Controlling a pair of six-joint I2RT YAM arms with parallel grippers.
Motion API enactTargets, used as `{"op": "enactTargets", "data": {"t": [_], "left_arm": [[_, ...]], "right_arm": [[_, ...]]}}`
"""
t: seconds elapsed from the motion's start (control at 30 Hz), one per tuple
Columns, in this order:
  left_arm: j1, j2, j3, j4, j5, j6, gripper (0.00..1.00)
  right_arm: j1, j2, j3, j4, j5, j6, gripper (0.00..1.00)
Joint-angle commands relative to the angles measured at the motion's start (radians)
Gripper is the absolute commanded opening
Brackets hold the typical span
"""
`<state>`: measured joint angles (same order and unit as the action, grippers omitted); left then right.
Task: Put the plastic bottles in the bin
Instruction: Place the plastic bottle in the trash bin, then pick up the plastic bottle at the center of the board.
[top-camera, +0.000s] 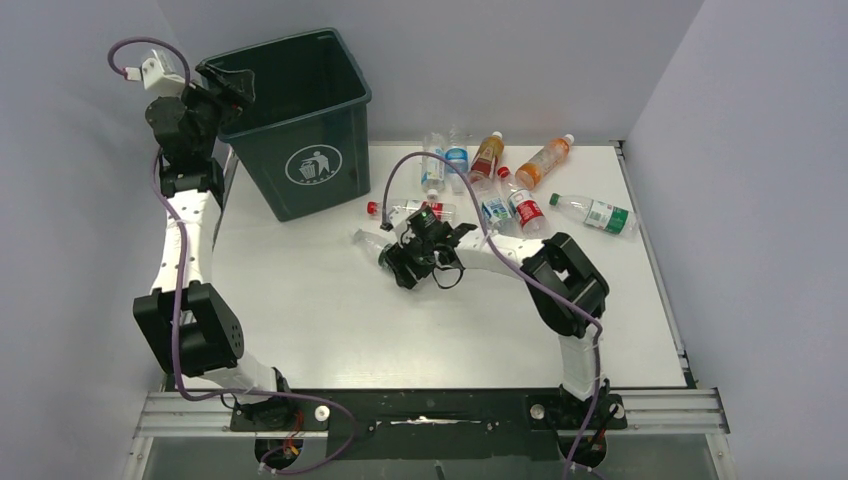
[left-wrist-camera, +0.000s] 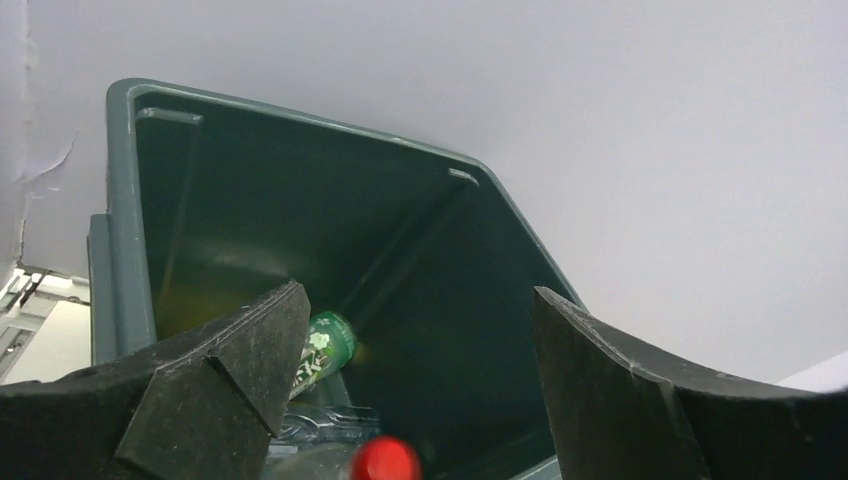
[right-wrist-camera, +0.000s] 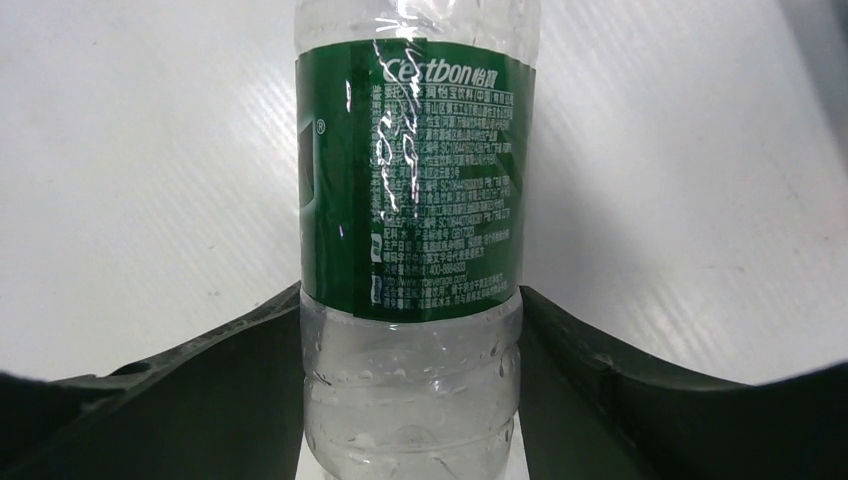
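The dark green bin (top-camera: 300, 140) stands at the back left of the table. My left gripper (top-camera: 228, 88) hangs over its left rim, open and empty. In the left wrist view (left-wrist-camera: 415, 330) it looks down into the bin (left-wrist-camera: 430, 260), where a green-labelled bottle (left-wrist-camera: 322, 352) and a blurred red-capped bottle (left-wrist-camera: 386, 461) lie. My right gripper (top-camera: 393, 262) is at mid-table, shut on a clear bottle with a green label (right-wrist-camera: 412, 200), which lies on the table (top-camera: 368, 242). Both jaws press its sides. Several more bottles (top-camera: 520, 185) lie at the back right.
The loose bottles at the back include an orange one (top-camera: 543, 162), a brown one (top-camera: 487, 155), a green-labelled one (top-camera: 595, 214) and a red-capped one (top-camera: 408, 210) just behind my right gripper. Grey walls close the table at the back and sides.
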<state>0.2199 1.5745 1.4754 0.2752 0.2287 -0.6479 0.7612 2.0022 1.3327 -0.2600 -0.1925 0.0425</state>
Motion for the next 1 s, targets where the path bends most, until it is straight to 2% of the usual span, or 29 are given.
{"op": "enactTargets", "data": {"t": [0.0, 0.43, 0.97], "left_arm": [[0.022, -0.011, 0.094, -0.034, 0.008, 0.01, 0.82], [0.028, -0.205, 0.079, -0.209, 0.09, -0.026, 0.83], [0.007, -0.365, -0.206, -0.162, 0.366, -0.224, 0.84]], "right_arm": [[0.007, -0.124, -0.024, 0.013, -0.001, 0.037, 0.61], [0.007, -0.301, -0.063, -0.007, -0.005, 0.084, 0.6], [0.004, -0.45, -0.079, 0.0, 0.061, 0.12, 0.6]]}}
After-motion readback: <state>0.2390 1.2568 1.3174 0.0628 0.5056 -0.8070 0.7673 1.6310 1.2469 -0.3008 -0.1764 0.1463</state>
